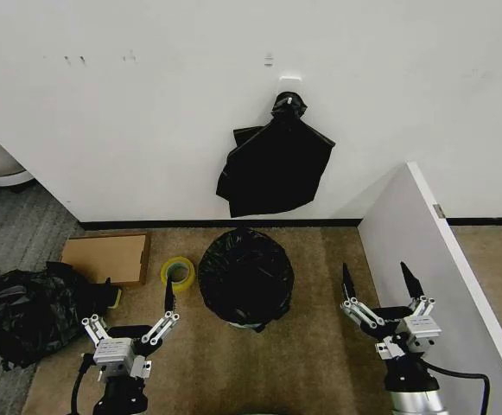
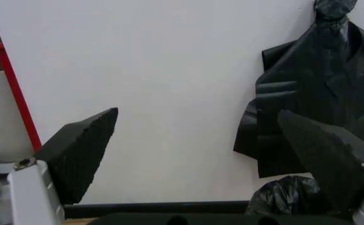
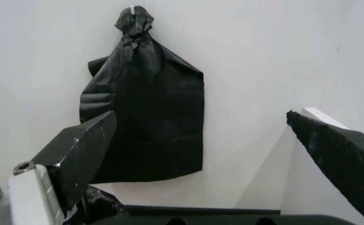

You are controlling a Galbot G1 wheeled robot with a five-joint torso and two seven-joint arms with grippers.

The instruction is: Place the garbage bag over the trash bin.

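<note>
The glossy black garbage bag [image 1: 246,275] is draped over the trash bin, covering its mouth and sides; only a pale sliver of the trash bin [image 1: 252,327] shows at the floor. The crumpled top of the garbage bag [image 2: 288,197] also shows low in the left wrist view, and the same bag [image 3: 97,204] in the right wrist view. My left gripper [image 1: 138,301] hangs open to the left of the bin, holding nothing. My right gripper [image 1: 375,281] stands open to the right of it, also holding nothing. Both are apart from the bag.
A knotted bundle of black bags [image 1: 276,164] hangs on the white wall behind the bin. A yellow tape roll [image 1: 178,272] and a cardboard box [image 1: 104,258] lie left of the bin, with a lumpy black plastic mound [image 1: 26,311] farther left. A white partition [image 1: 432,259] stands on the right.
</note>
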